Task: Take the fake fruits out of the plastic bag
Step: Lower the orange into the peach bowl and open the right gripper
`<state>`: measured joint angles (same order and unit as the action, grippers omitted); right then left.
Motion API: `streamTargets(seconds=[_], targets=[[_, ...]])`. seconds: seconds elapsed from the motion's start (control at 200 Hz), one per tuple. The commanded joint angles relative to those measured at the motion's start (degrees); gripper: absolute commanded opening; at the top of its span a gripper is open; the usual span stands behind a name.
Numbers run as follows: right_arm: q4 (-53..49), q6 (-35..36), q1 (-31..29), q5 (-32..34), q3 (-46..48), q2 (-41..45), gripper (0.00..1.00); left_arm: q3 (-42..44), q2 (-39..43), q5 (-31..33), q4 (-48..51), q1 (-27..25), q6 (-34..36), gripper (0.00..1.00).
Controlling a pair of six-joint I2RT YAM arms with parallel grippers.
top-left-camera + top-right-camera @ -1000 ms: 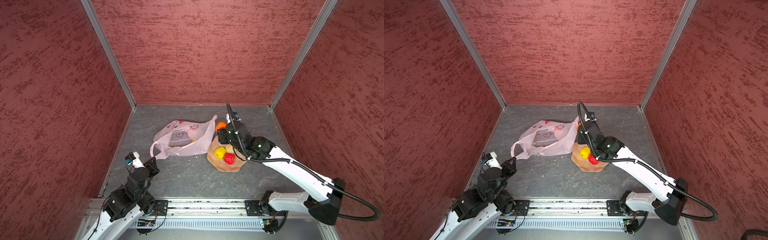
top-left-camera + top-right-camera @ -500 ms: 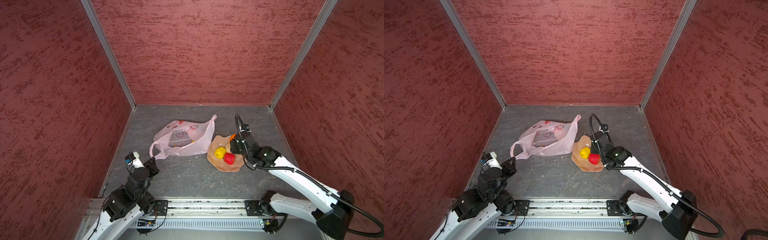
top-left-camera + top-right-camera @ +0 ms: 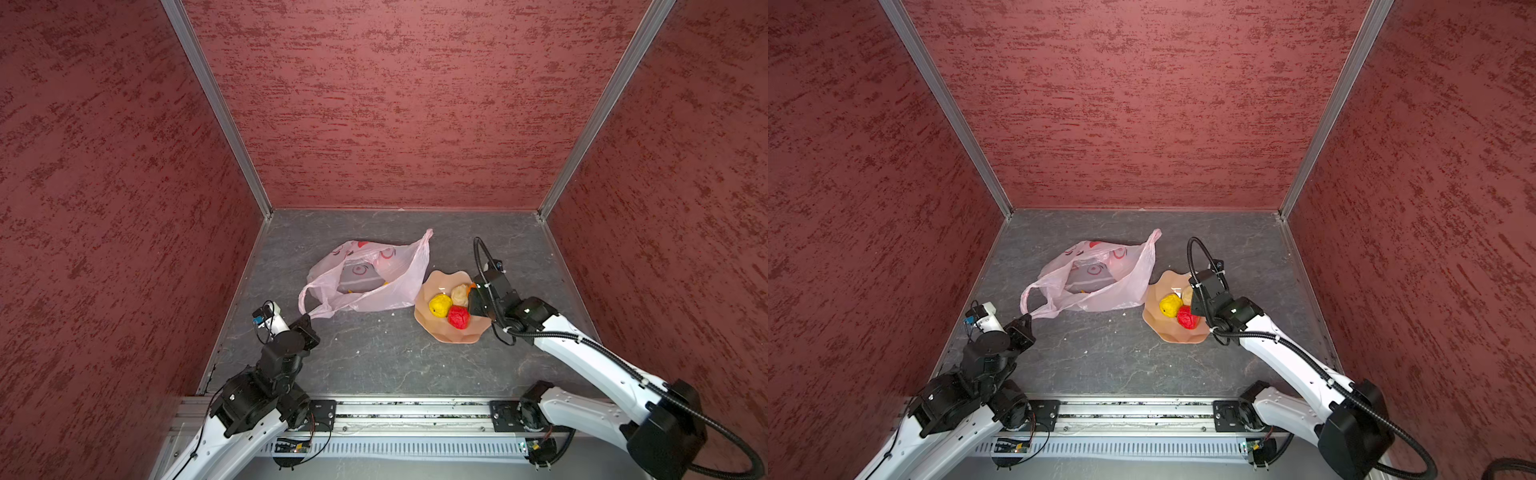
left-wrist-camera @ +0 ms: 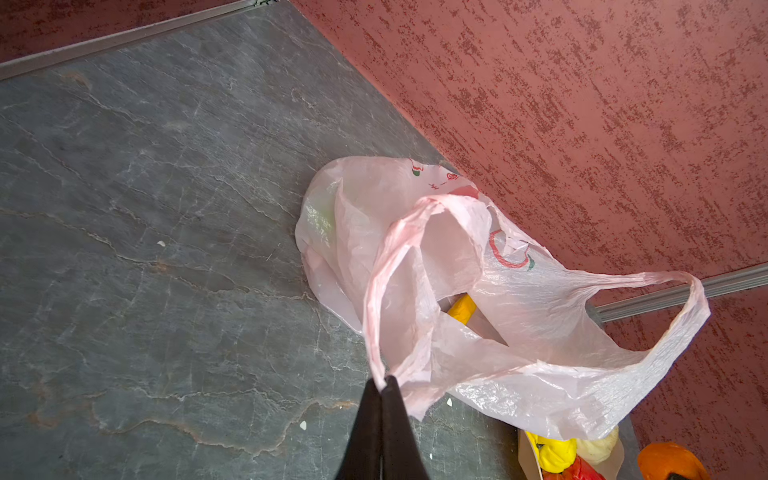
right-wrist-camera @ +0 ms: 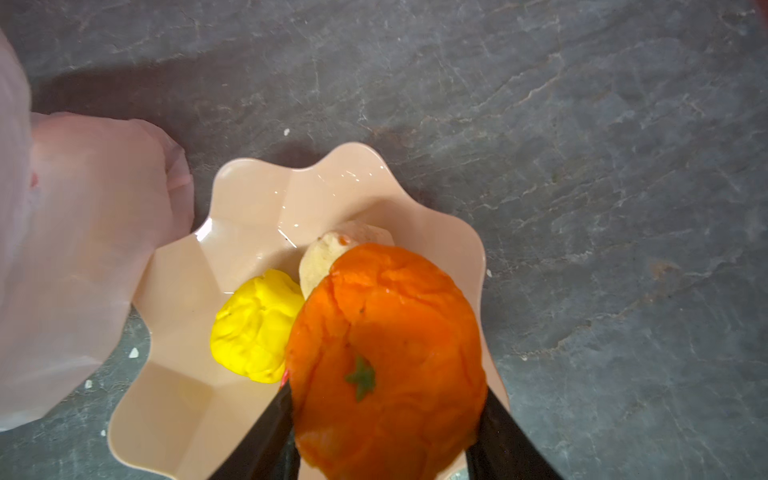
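Your left end effector, clamped tight, is pinching a handle of the plastic bag, stretching its mouth open; your right end effector, jaws half spread, is gripping the orange ball over the dish. The banana is lying inside the bag.

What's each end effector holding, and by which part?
Left end effector: bag, by a handle loop. Right end effector: orange ball, across its sides.

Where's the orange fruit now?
The right gripper holds the orange ball over the peach dish, beside the beige piece; in a top view, right of the plastic bag.
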<state>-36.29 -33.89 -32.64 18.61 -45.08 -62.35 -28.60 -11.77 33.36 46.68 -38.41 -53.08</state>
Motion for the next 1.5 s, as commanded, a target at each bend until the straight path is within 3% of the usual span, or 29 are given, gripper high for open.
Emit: streamTargets(seconds=[0.0, 1.037, 1.493], targets=[[1.97, -0.38, 1.63, -1.95, 1.34, 1.44, 0.28, 0.8, -1.03, 0.73, -1.78, 0.14, 0.73, 0.0], [4.52, -2.67, 3.43, -4.85, 8.42, 0.89, 0.3, 0.92, -2.19, 1.35, -3.6, 0.1, 1.87, 0.0], [5.65, -2.85, 3.42, -5.51, 8.7, -0.1, 0.45, 0.92, -1.27, 1.44, -3.17, 0.15, 1.92, 0.0]])
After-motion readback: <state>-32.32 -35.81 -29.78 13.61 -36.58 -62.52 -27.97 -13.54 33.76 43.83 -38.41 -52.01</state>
